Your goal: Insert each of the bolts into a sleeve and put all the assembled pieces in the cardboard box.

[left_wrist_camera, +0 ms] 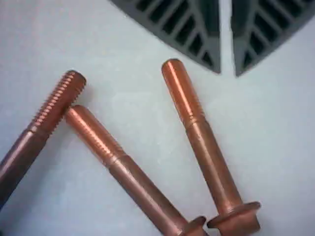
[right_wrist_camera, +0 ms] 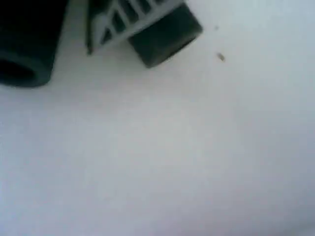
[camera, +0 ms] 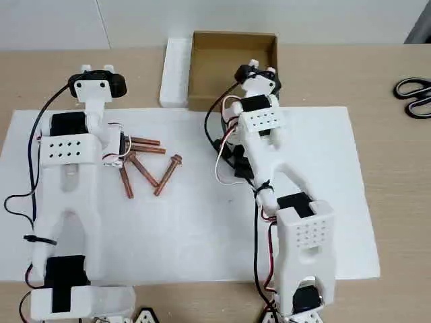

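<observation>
Risk first. Likely to shove rather than grasp a bolt (left_wrist_camera: 206, 147) if lowered as is: left gripper (left_wrist_camera: 227, 73) nearly closed, only a thin slit between jaws, nothing in it, and by the look of it narrower than a shank. Needs opening before any descent. Could also drag a neighbour along: second bolt (left_wrist_camera: 123, 162) just beside the first, heads touching or nearly so. Third bolt (left_wrist_camera: 42, 123) close against the second at the threads. Round shanks on a smooth sheet (camera: 202, 229), so prone to rolling under a glancing push. Later, possible jam at insertion from axis mismatch with a sleeve (right_wrist_camera: 167, 37). Cannot tell whether right gripper (right_wrist_camera: 125, 24) open or closed; right against that sleeve, second sleeve (right_wrist_camera: 22, 59) near.

Location: bolts (camera: 143, 169) loose and fanned on the sheet just beside the left gripper, well apart from the box (camera: 215, 67). Nothing assembled yet, judging by that.

Orientation: first bolt flat, threaded tip toward the jaws, flanged head away, long axis roughly along the gripper's reach. Second likewise, angled off a little, converging with the first at the heads. Third also threads-first toward the jaws. From above, two lying roughly across the table, the rest diagonal.
</observation>
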Robot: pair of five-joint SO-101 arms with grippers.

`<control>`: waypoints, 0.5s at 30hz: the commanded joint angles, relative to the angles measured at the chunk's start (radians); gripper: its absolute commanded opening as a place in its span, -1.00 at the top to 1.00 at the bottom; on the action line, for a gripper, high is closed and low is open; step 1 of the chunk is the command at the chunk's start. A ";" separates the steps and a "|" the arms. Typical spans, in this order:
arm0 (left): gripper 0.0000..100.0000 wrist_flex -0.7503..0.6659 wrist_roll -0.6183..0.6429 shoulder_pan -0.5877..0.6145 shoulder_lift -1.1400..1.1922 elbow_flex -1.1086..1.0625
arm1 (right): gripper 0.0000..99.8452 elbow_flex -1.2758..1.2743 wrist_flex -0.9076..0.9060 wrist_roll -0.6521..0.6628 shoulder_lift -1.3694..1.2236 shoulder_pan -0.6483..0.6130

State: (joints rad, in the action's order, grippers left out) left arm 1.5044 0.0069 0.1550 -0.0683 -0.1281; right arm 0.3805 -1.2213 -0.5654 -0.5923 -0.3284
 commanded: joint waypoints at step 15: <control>0.98 -0.029 0.000 0.002 -0.008 -0.053 | 0.75 0.008 -0.039 -0.006 -0.042 -0.018</control>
State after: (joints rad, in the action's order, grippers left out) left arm 1.4922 0.0054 0.1550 -0.0683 -0.1864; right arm 0.3836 -1.2290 -0.5639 -0.6276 -0.3376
